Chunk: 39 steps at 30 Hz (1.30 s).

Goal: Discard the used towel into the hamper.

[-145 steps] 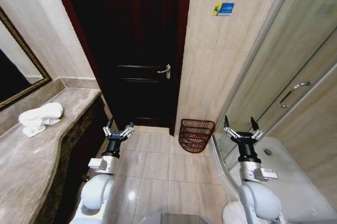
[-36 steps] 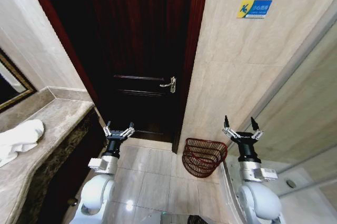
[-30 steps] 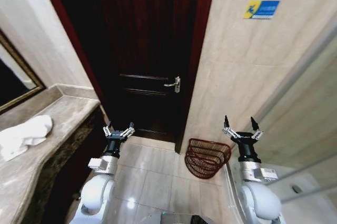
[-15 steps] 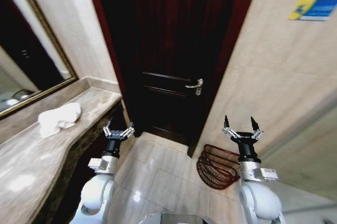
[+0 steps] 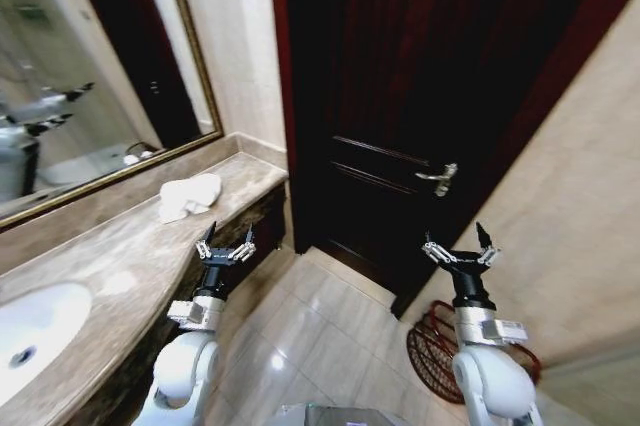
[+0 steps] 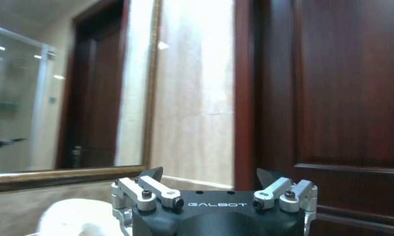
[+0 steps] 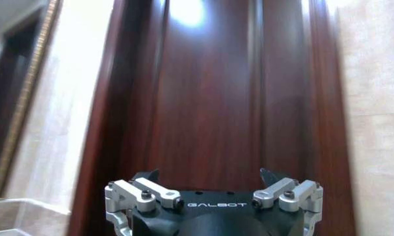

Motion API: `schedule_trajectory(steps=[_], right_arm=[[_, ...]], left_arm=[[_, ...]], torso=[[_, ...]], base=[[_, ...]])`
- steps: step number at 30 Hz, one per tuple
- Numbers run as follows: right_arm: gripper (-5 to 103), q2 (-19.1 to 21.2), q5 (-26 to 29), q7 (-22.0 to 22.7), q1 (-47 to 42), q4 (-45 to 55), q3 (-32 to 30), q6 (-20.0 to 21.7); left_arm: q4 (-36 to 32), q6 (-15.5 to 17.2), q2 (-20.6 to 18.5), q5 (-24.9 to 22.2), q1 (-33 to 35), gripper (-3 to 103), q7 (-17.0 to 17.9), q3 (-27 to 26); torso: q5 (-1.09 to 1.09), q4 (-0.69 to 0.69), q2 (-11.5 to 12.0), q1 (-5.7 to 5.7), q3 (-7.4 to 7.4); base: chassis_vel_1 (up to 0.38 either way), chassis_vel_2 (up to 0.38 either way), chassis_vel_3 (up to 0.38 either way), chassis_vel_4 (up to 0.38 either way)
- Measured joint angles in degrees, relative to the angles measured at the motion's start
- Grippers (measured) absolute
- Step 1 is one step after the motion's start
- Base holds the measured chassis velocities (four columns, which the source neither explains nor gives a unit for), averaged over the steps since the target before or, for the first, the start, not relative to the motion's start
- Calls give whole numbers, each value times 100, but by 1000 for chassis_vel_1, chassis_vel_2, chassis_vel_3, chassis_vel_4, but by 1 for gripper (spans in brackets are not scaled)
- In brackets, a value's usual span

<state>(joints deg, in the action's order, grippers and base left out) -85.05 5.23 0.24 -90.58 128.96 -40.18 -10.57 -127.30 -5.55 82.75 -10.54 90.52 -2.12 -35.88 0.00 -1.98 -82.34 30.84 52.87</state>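
Head view: the towel (image 5: 190, 196) is seen crumpled on the marble surface (image 5: 120, 276) below the mirror, well apart from the hamper (image 5: 440, 351), which stands on the floor by the door, partly hidden behind the right arm. Both grippers are held up in front of the torso, the left gripper (image 5: 225, 248) nearest the surface edge, the right gripper (image 5: 460, 249) above the hamper; the fingers of each are spread wide and nothing is held. The approach is judged unfinished: the towel should be brought within the left arm's reach and grasped at its bunched middle. The hamper's contents cannot be made out.
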Motion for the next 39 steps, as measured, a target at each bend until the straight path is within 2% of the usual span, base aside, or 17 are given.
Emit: schedule_trajectory(steps=[21,39], right_arm=[[100,0,0,0,1,0,0,0],[100,0,0,0,0,0,0,0]], left_arm=[[0,0,0,0,0,97,0,-1],[0,0,0,0,1,97,0,0]], torso=[[0,-2,0,0,0],[0,0,0,-1,0]], base=[[106,111,112,112],[-20,21,23,-25]])
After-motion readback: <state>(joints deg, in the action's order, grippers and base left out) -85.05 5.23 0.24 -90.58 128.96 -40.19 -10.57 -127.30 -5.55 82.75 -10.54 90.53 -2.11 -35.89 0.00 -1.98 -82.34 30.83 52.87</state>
